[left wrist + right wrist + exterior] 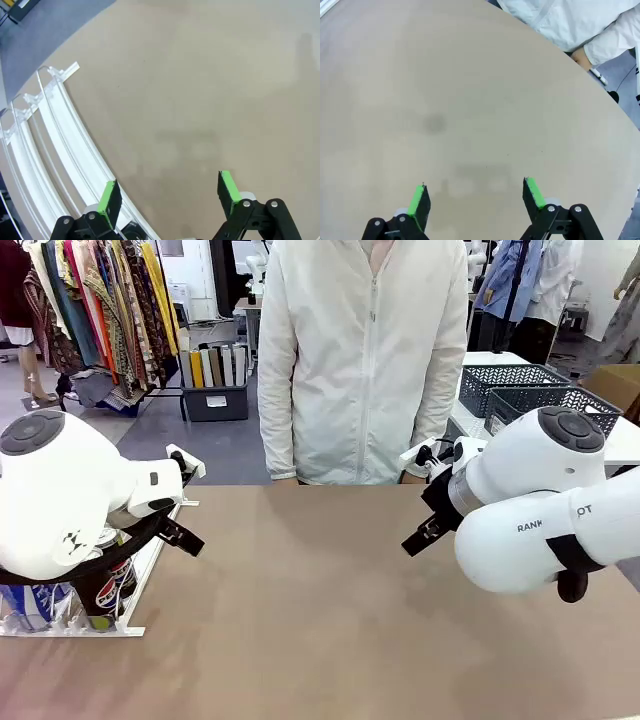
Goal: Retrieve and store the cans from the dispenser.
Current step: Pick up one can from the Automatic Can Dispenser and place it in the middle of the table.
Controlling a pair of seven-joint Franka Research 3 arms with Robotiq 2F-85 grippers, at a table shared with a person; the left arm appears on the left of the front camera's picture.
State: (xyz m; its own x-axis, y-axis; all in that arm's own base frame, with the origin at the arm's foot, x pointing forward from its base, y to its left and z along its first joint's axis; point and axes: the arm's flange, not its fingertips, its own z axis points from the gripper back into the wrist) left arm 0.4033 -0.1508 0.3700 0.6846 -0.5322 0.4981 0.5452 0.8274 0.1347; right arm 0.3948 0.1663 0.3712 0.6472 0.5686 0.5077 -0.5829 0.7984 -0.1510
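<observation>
The dispenser (128, 628), a flat white rack of rails, lies at the table's left edge, partly behind my left arm. At its near end stand two black Pepsi cans (108, 592) and a blue can (30, 604), all partly hidden. My left gripper (188, 538) hangs just right of the rack. In the left wrist view the left gripper (170, 192) is open and holds nothing, with the dispenser's rails (55, 130) curving along its left. My right gripper (416, 538) hovers over the table's right side. In the right wrist view the right gripper (476, 192) is open above bare tabletop.
A person in a white jacket (350, 360) stands at the far edge, one hand (580, 57) resting at the table's rim. Dark mesh baskets (520, 380) sit on a side table at the back right. The brown tabletop (320, 600) stretches between the arms.
</observation>
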